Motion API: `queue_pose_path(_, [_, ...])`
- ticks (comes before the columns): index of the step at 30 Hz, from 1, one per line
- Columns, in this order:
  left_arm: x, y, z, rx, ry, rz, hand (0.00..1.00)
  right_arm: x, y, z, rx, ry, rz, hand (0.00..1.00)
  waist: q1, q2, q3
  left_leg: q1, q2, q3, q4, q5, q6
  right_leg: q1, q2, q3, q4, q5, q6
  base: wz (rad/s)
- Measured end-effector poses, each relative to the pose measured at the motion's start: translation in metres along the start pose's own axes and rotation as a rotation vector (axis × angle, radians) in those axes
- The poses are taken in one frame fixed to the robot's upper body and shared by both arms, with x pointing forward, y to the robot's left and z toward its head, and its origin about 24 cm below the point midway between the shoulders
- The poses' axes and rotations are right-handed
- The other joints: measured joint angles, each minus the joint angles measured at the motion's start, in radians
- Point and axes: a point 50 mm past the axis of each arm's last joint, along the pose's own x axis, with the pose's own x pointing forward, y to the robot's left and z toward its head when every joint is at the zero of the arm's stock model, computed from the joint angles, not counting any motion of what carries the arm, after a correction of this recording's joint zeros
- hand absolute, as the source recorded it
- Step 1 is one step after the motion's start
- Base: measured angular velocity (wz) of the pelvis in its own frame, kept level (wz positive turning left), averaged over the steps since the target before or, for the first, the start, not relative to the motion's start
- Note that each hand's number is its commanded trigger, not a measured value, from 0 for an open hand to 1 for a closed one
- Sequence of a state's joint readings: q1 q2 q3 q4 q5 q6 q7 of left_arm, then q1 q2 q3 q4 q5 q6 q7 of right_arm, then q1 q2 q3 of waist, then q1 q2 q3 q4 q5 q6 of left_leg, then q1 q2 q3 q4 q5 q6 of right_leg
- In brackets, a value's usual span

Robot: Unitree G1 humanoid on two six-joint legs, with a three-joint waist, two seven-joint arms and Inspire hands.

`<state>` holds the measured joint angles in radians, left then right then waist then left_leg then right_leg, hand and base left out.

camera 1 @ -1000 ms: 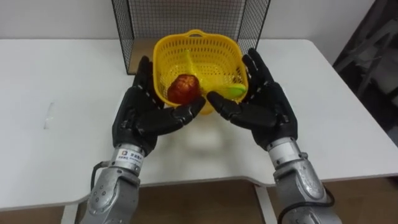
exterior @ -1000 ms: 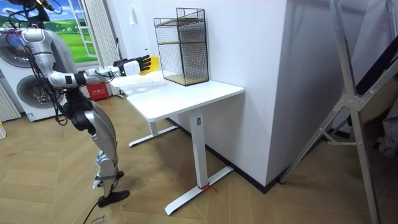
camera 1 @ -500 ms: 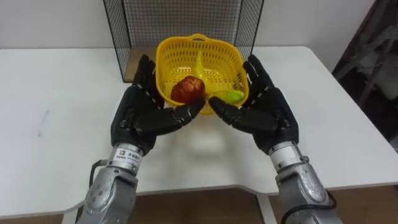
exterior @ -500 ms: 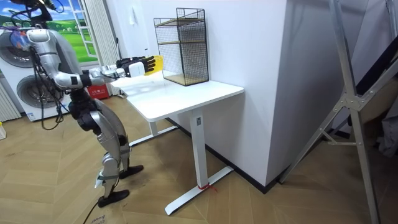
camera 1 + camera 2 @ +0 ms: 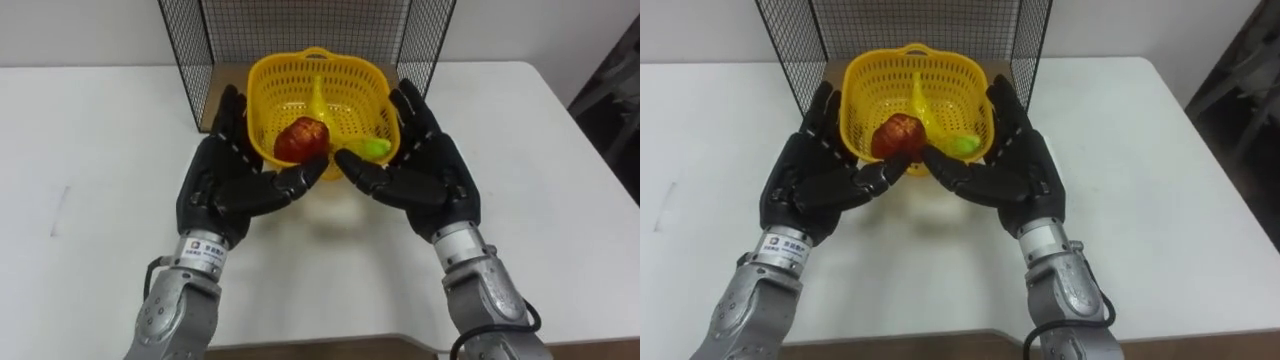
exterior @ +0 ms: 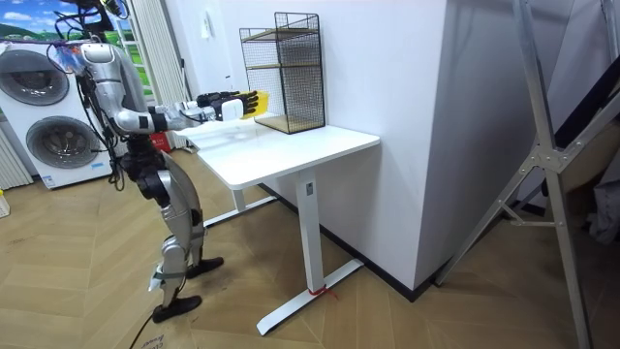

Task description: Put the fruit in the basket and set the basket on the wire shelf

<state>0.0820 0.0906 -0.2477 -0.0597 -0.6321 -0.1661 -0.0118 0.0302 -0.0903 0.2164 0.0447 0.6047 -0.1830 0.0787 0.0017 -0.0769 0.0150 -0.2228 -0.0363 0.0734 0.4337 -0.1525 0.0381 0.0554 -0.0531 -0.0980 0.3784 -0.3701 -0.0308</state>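
Basket (image 5: 350,88), likely light and flexible, cradled between outstretched left hand (image 5: 232,188) and right hand (image 5: 422,178), neither curled round it; a hold low beneath both side walls seems safest.

The left hand (image 5: 235,180) and right hand (image 5: 420,175) are black, with segmented fingers. Behind each hand sits a silver metal wrist collar. The left collar carries a small white label with dark print. Behind the collars, the forearms are rounded and silver-grey. A dark cable loops beside each forearm.
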Motion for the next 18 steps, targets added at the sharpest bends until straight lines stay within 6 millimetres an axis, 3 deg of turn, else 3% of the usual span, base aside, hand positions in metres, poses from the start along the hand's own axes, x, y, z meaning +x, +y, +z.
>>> queue_pose_path(5, [0.0003, -0.0017, -0.001, -0.013, 0.001, -0.003, 0.0, 0.0003, 0.001, 0.0028, -0.01, -0.01, -0.002, 0.0, 0.0, 0.011, 0.0001, -0.012, -0.019, 0.005, 0.035, -0.039, 0.018, -0.003, -0.022, -0.015, 0.028, -0.023, 0.021, 0.03])
queue_pose_path(6, [0.0004, -0.0018, -0.0008, -0.014, -0.001, -0.003, 0.0, 0.0012, 0.0021, 0.0047, -0.016, -0.022, 0.004, 0.0, -0.001, 0.015, -0.0001, -0.012, -0.03, 0.006, 0.038, -0.054, 0.026, -0.009, -0.036, -0.023, 0.078, -0.034, 0.038, 0.08])
queue_pose_path(8, [0.0003, -0.0022, -0.0011, -0.017, 0.0, -0.004, 0.0, 0.0016, 0.0024, 0.0051, -0.016, -0.026, 0.004, 0.0, -0.01, 0.017, -0.0002, 0.002, -0.042, 0.01, 0.044, -0.067, 0.042, -0.064, -0.071, -0.039, 0.235, -0.035, 0.046, 0.12])
queue_pose_path(10, [0.0002, -0.0019, -0.001, -0.015, 0.0, -0.004, 0.0, 0.0017, 0.0031, 0.0053, -0.02, -0.031, 0.005, 0.0, -0.013, 0.016, 0.0003, 0.034, -0.062, 0.016, 0.045, -0.083, 0.064, -0.128, -0.106, -0.031, 0.411, 0.006, 0.083, 0.06])
queue_pose_path(12, [0.0002, -0.0017, -0.001, -0.014, 0.0, -0.004, 0.0, 0.0016, 0.0034, 0.0049, -0.02, -0.03, 0.005, 0.0, -0.013, 0.021, 0.0046, 0.066, -0.065, 0.011, 0.035, -0.091, 0.074, -0.146, -0.109, -0.018, 0.467, 0.052, 0.088, -0.03])
queue_pose_path(13, [0.0002, -0.0016, -0.0008, -0.012, -0.002, -0.004, 0.0, 0.0016, 0.0035, 0.0049, -0.026, -0.03, 0.007, 0.0, -0.014, 0.028, 0.0076, 0.083, -0.063, -0.001, 0.02, -0.095, 0.078, -0.15, -0.103, -0.018, 0.475, 0.059, 0.098, -0.12])
queue_pose_path(14, [0.0003, -0.0014, -0.0002, -0.011, -0.006, -0.003, 0.0, 0.0021, 0.0039, 0.0053, -0.027, -0.032, 0.009, 0.0, -0.011, 0.03, 0.0057, 0.087, -0.062, -0.003, 0.012, -0.095, 0.078, -0.161, -0.1, -0.014, 0.467, 0.047, 0.097, -0.16])
queue_pose_path(16, [0.0006, -0.0008, 0.0016, -0.012, -0.02, -0.001, 0.0, 0.0044, 0.0051, 0.0072, -0.026, -0.04, 0.017, 0.0, -0.013, 0.04, 0.0117, 0.09, -0.051, -0.004, 0.006, -0.094, 0.08, -0.202, -0.077, -0.007, 0.407, 0.008, 0.083, -0.06])
queue_pose_path(18, [0.0005, -0.0008, 0.0013, -0.02, -0.019, 0.0, 0.0, 0.0033, 0.0047, 0.0058, -0.025, -0.032, 0.014, 0.0, -0.021, 0.039, 0.011, 0.105, -0.049, -0.002, -0.008, -0.094, 0.082, -0.236, -0.056, 0.017, 0.208, 0.014, 0.074, 0.08])
